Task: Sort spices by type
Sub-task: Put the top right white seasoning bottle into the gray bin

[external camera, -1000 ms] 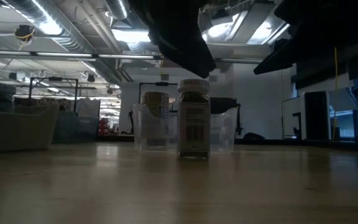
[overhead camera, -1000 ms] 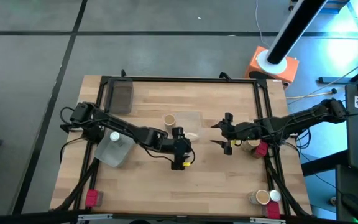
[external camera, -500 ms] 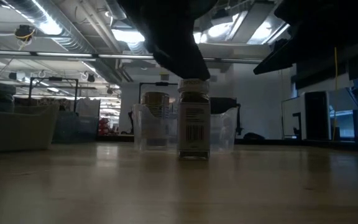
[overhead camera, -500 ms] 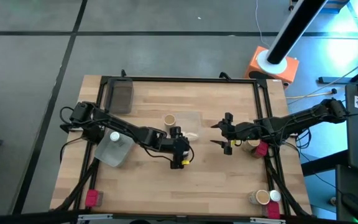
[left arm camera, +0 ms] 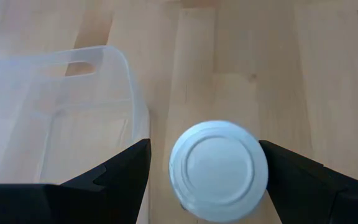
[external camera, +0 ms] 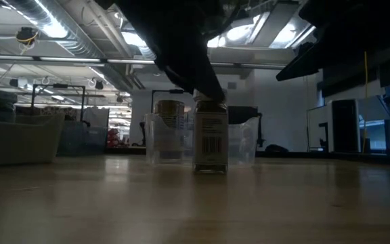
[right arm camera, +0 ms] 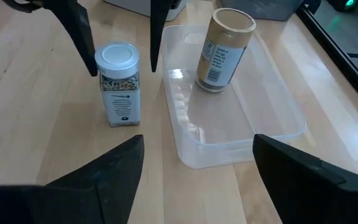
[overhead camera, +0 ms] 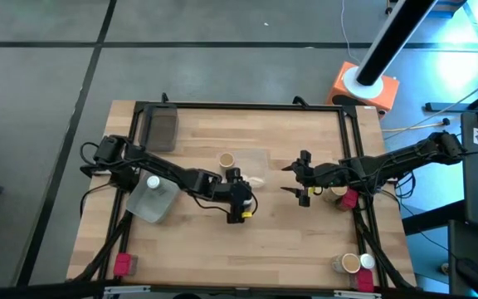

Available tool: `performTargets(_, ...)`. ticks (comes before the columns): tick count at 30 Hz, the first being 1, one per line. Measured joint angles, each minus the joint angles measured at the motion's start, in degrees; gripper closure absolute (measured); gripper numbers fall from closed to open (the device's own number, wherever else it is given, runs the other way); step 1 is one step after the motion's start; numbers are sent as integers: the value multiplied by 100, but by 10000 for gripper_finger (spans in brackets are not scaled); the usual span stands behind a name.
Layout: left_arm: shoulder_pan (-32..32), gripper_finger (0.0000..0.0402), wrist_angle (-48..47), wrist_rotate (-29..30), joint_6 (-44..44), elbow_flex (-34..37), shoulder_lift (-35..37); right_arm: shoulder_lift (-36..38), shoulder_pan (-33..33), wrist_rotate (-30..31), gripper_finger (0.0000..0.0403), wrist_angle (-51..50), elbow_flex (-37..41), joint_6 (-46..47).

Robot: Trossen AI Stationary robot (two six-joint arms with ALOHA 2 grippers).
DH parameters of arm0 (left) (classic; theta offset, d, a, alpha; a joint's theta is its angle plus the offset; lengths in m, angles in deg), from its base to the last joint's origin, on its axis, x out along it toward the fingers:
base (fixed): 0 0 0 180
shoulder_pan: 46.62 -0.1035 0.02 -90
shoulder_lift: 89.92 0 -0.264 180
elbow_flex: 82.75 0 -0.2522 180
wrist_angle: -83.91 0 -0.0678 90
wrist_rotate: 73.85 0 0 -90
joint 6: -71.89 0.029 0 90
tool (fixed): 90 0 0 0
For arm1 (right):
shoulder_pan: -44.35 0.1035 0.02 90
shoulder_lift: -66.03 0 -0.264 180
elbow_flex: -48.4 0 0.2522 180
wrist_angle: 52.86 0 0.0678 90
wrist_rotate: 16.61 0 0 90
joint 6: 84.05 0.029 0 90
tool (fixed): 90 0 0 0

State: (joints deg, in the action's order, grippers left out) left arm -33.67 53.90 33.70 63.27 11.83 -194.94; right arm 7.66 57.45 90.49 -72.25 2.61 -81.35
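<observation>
A white-capped spice jar [right arm camera: 120,84] stands upright on its base on the wood table, next to a clear tray [right arm camera: 272,106]. In that tray stands a tan spice cylinder [right arm camera: 222,50]. My left gripper [left arm camera: 204,144] is open and slants down over the jar. Its fingers stand on either side of the white cap [left arm camera: 219,169], with a gap at one side only. In the low view, the left gripper's dark bulk [external camera: 185,54] covers the top of the jar [external camera: 210,139]. My right gripper [right arm camera: 199,140] waits open at the table's right, facing the jar, with nothing between its fingers.
A clear tray [overhead camera: 166,209] at the left edge holds a white-capped jar [overhead camera: 152,183]. A dark tray [overhead camera: 163,129] sits at the far left. A red clamp sits near left, and further spices stand at the right edge [overhead camera: 344,196] and near right [overhead camera: 355,266].
My left gripper has come down onto the white-capped jar, still open. Its fingers were above the cap a second ago and now stand on either side of it. The jar has not moved.
</observation>
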Motion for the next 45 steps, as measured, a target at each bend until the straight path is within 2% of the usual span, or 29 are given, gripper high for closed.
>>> performTargets(10, 4, 127, 186, -281, 99, 7, -240, 0, 0, 2, 102, 191, 99, -2)
performTargets(13, 2, 146, 208, -281, 169, 4, -257, -2, 0, 4, 102, 262, 203, -2)
performTargets(19, 2, 214, 227, -287, 159, 4, -236, -2, 0, 11, 102, 288, 223, -4)
performTargets(28, 30, 216, 124, -287, 156, -22, -214, -2, 0, 31, 102, 286, 225, -4)
performTargets(37, 297, 215, -1100, -38, 143, -629, -183, -2, 0, 31, 102, 280, 225, -4)
performTargets(45, 688, 216, -2726, 703, -275, -1316, -161, -2, 0, 28, 102, 280, 225, -4)
